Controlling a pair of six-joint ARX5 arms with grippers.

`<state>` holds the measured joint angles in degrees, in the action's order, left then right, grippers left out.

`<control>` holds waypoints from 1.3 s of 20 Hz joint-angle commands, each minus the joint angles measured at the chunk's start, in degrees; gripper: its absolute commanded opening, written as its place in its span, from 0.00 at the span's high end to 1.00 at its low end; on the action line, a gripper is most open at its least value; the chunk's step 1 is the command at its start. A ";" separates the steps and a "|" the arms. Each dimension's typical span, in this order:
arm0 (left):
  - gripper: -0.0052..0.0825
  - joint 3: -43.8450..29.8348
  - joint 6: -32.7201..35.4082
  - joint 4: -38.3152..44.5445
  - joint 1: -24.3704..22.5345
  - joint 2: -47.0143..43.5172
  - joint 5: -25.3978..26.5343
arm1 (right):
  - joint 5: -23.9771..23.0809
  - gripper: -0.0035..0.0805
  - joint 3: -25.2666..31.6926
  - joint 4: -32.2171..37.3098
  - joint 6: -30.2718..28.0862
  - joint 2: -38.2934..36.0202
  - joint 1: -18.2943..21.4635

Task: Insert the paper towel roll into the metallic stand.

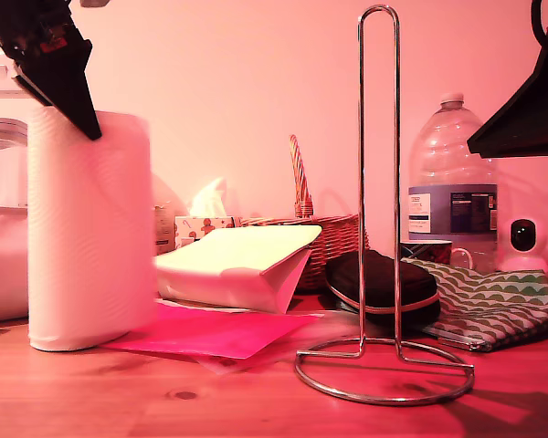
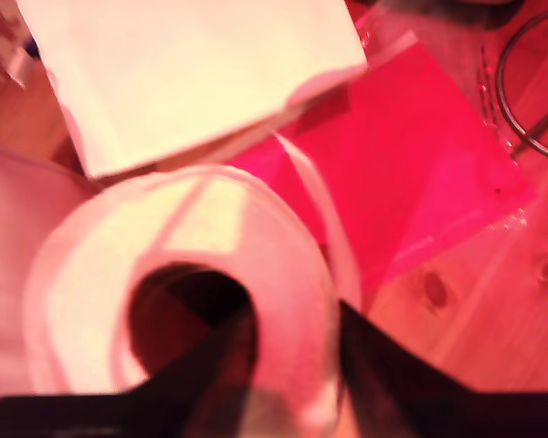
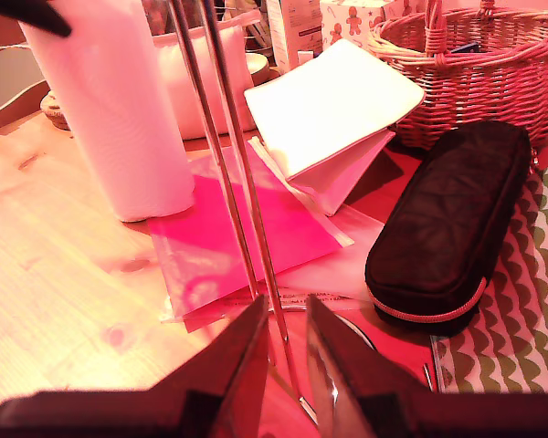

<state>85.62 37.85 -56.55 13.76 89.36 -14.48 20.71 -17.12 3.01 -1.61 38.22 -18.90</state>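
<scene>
The paper towel roll (image 1: 91, 233) is a fat white cylinder of soft, faintly embossed paper, standing upright on the wooden table (image 1: 119, 392) at the exterior view's left, its base overlapping a corner of a glossy pink plastic sheet (image 1: 210, 330). My first gripper (image 2: 288, 356) comes down on its top: one dark finger sits inside the hollow core and the other outside the paper wall, so the jaws are nearly closed and pinch the rim of the roll. The first wrist view alone shows that dark round core; the exterior view shows only the black wedge of the gripper at the roll's upper edge.

The metallic stand (image 1: 379, 210) is thin shiny chrome wire, a tall narrow loop rising from a round ring base, standing apart from the roll toward the exterior view's right. In the second wrist view my second gripper (image 3: 286, 351) has its slim metal-faced fingers close on either side of the stand's two rods; whether they actually clamp the wire I cannot tell.

Between roll and stand lies a folded cream paper bag (image 1: 242, 265), bulky and wedge-shaped. Behind the stand rest a black quilted zip case (image 1: 379, 283), a woven wicker basket (image 1: 324, 237) and a green scallop-patterned cloth (image 1: 493, 306). The exterior view adds a clear ribbed water bottle (image 1: 452, 173).
</scene>
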 commanded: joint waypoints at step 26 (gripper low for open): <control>0.79 -0.90 0.11 2.56 1.14 5.14 3.19 | 0.37 0.83 0.70 0.61 -0.33 0.26 -0.33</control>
<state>85.67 37.89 -53.95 14.70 92.84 -11.38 20.69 -17.12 3.01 -1.61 38.22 -18.90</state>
